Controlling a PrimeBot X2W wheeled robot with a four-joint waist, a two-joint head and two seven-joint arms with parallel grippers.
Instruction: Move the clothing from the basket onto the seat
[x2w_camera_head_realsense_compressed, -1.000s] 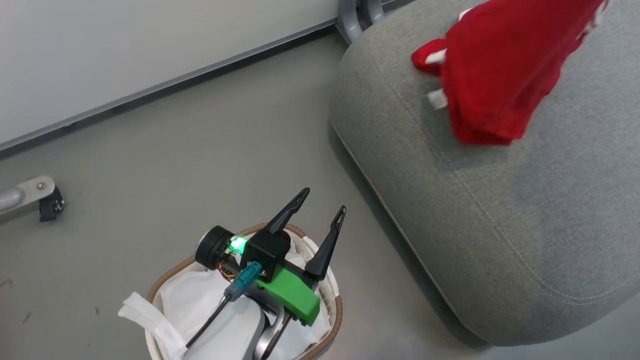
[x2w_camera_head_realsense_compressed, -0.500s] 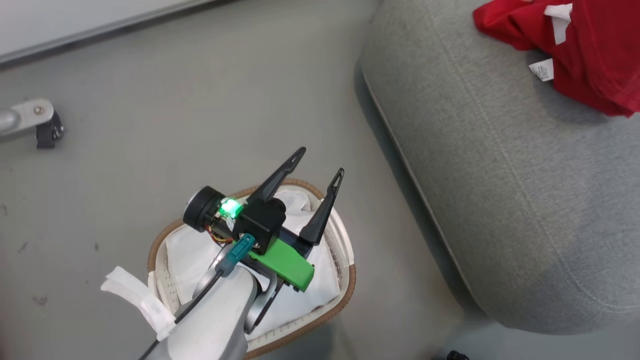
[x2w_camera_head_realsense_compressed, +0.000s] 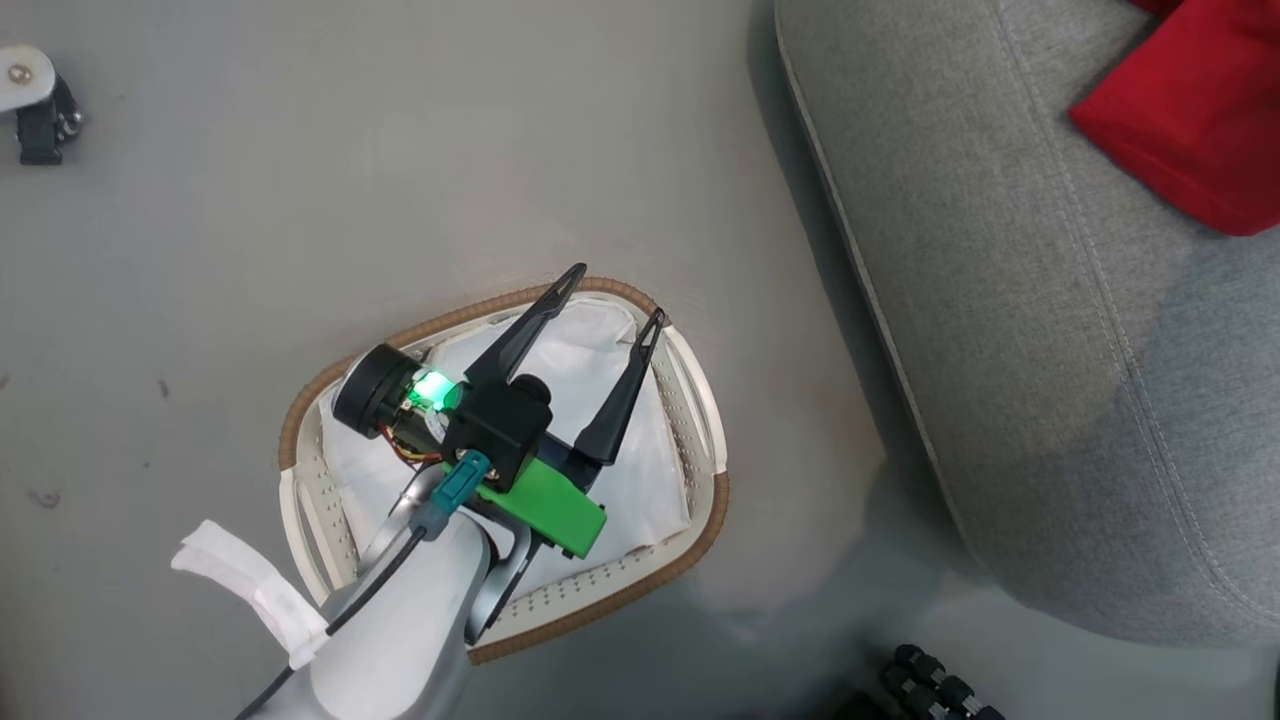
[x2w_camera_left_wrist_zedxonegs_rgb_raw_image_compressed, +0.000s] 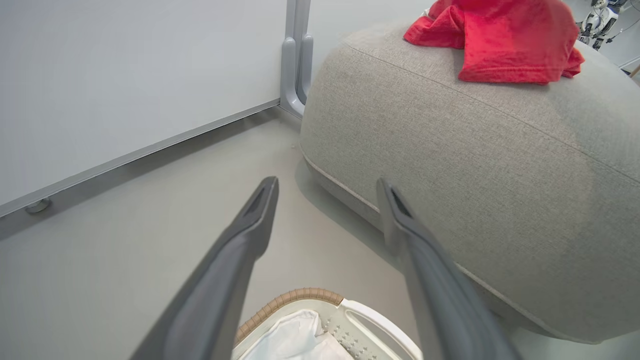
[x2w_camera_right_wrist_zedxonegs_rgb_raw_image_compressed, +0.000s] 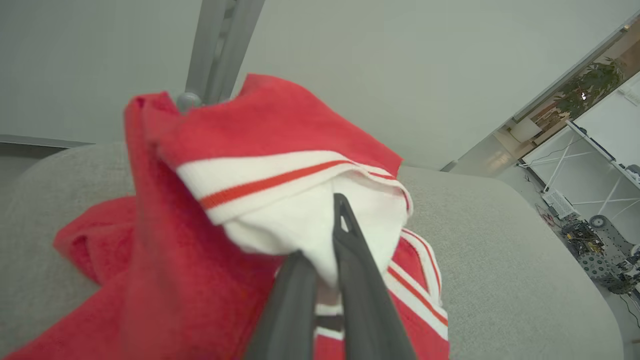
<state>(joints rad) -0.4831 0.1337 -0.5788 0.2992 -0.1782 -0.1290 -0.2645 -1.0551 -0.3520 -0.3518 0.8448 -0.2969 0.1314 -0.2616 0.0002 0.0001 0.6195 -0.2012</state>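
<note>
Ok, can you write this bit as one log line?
left gripper: open above basket | right gripper: shut on red clothing | red clothing: on grey sofa

The basket (x2w_camera_head_realsense_compressed: 690, 400) stands on the floor (x2w_camera_head_realsense_compressed: 300, 200), left of the seat (x2w_camera_head_realsense_compressed: 1050, 350) and apart from its edge. A liner (x2w_camera_head_realsense_compressed: 650, 480) lies in the basket. The left gripper (x2w_camera_head_realsense_compressed: 617, 293) hangs over the basket, fingers spread toward its far rim. The clothing (x2w_camera_head_realsense_compressed: 1190, 150) lies on the seat, well right of the basket, with the right gripper (x2w_camera_right_wrist_zedxonegs_rgb_raw_image_compressed: 320, 235) pinching a fold. A wall panel (x2w_camera_left_wrist_zedxonegs_rgb_raw_image_compressed: 125, 75) stands behind the floor.
</note>
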